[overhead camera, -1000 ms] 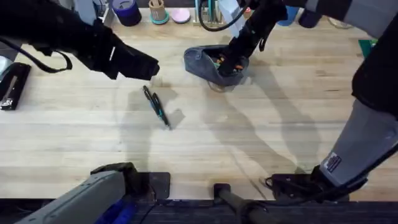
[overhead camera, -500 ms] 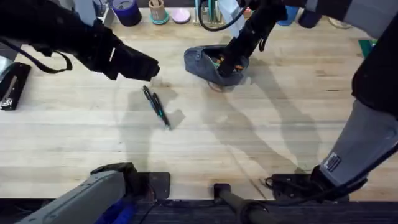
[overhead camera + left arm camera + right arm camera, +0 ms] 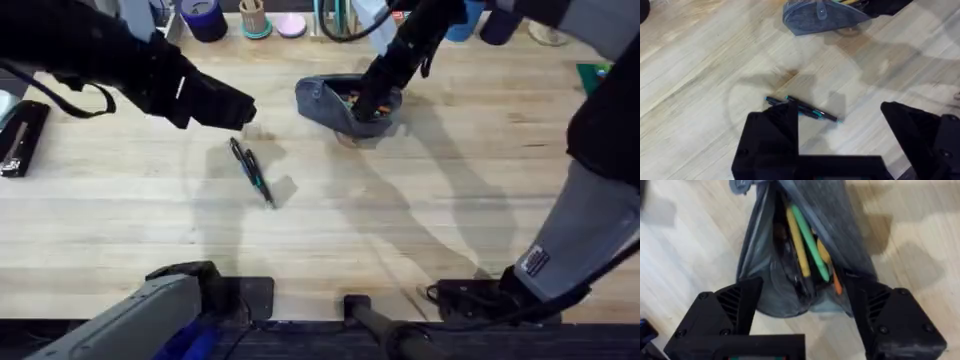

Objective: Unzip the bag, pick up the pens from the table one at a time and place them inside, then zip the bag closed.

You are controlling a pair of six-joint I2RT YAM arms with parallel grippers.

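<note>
Open left gripper (image 3: 240, 108) above table (image 3: 420, 220), two pens (image 3: 252, 170) at its 6 o'clock, open right gripper (image 3: 372, 108) straddling bag (image 3: 325, 100)

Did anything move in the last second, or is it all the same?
Hardly anything. The right gripper at the open bag shifted a tiny bit toward the far edge of the table. The left gripper stayed open above the two pens, which still lie where they were. The bag stayed put too.

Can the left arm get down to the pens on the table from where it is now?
Probably yes: the left gripper hangs open above the pens, which lie on bare table, apart from the bag.
</note>
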